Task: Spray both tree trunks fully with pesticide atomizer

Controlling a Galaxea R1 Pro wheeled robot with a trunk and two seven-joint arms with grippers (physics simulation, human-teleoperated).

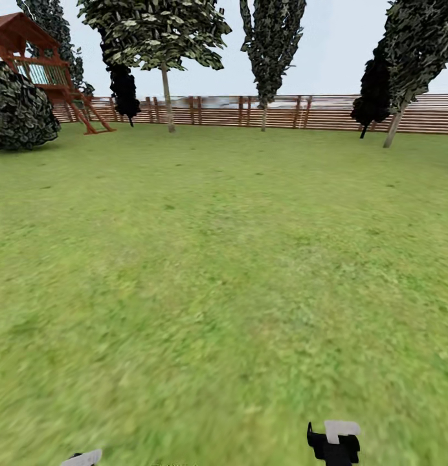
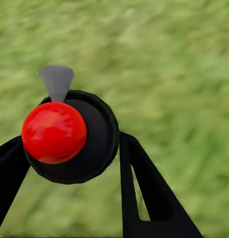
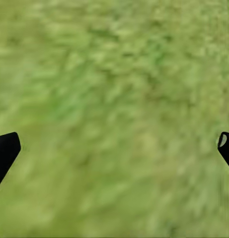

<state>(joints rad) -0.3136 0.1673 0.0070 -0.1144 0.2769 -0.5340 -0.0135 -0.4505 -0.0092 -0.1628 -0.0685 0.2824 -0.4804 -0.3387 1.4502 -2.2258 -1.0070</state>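
My left gripper point(image 2: 69, 153) is shut on the pesticide atomizer point(image 2: 54, 131), a black bottle seen from above with a round red top and a grey nozzle, held over grass. My right gripper point(image 3: 116, 144) is open, its black fingertips point(image 3: 6, 148) wide apart above bare lawn; it also shows at the head view's bottom edge point(image 1: 334, 443). Far across the garden, pale-trunked trees point(image 1: 167, 97) point(image 1: 393, 126) stand by the fence, their trunks thin at this distance. The paved floor and any pesticide are out of view.
A wide green lawn point(image 1: 224, 259) stretches ahead to a reddish-brown slat fence point(image 1: 282, 111). A wooden play tower point(image 1: 36, 65) and a dark bush point(image 1: 20, 110) stand at the far left. Near-black trees point(image 1: 123, 90) point(image 1: 373, 97) stand along the fence.
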